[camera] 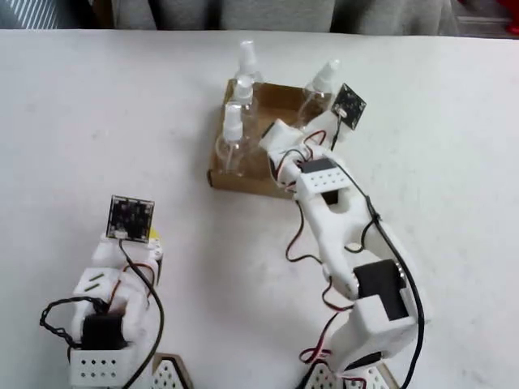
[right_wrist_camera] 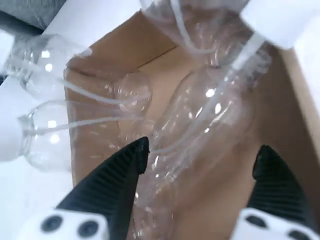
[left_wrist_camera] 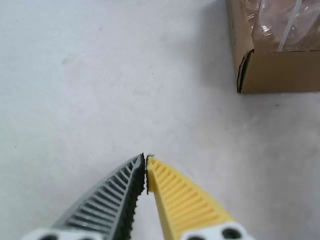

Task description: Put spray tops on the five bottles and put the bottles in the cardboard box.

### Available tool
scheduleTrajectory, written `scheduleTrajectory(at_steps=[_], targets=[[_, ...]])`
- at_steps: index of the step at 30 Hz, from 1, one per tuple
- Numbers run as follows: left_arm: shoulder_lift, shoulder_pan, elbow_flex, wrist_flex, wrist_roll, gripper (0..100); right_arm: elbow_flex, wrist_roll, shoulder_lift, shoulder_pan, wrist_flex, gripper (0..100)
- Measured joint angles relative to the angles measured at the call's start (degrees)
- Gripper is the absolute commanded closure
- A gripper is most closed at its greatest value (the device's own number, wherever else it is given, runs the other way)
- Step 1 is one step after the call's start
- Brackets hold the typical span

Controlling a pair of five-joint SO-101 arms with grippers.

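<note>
The cardboard box stands at the table's middle back and holds several clear bottles with white spray tops. Three stand along its left side and one leans at its far right corner. My right gripper hangs open over the box, its black fingers on either side of a tilted bottle without squeezing it. In the high view this gripper sits above the box's right half. My left gripper is shut on nothing, low over bare table, with the box corner farther off.
The left arm is folded back at the near left of the white table. The right arm stretches from the near edge to the box. Red and black cables loop beside it.
</note>
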Motion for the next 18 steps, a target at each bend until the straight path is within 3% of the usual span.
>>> scheduleTrajectory(at_steps=[18], targets=[[0.00,0.00,0.00,0.00,0.00,98,-1.67,0.00,5.71,1.05,-6.68,70.4]])
